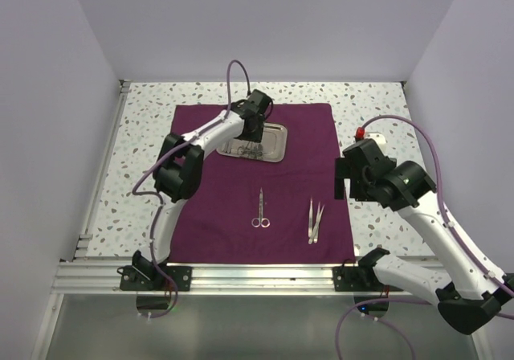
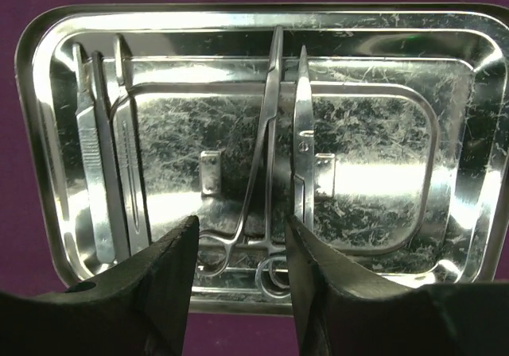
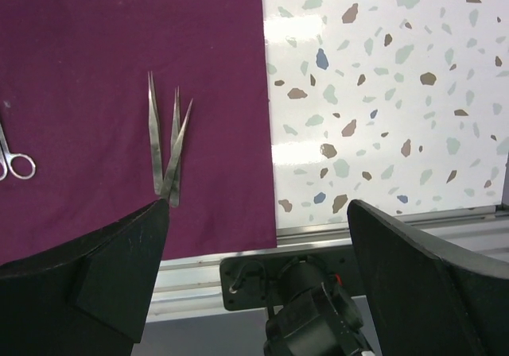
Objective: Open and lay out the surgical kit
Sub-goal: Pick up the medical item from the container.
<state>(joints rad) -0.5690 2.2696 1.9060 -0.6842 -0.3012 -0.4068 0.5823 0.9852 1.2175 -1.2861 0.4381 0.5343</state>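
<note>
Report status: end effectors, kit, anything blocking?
Left end effector open over tray. Right end effector open, empty, over cloth right edge. Scissors, tweezers laid out; more instruments in tray. Nothing blocking.

White-shelled left arm (image 1: 213, 133) & white-shelled right arm (image 1: 446, 235), both w/ chunky black joints; thin purple cables (image 1: 229, 83) loop off each; small red cap (image 1: 361, 134) on right; matte black wedge fingers (image 2: 163, 284).
</note>
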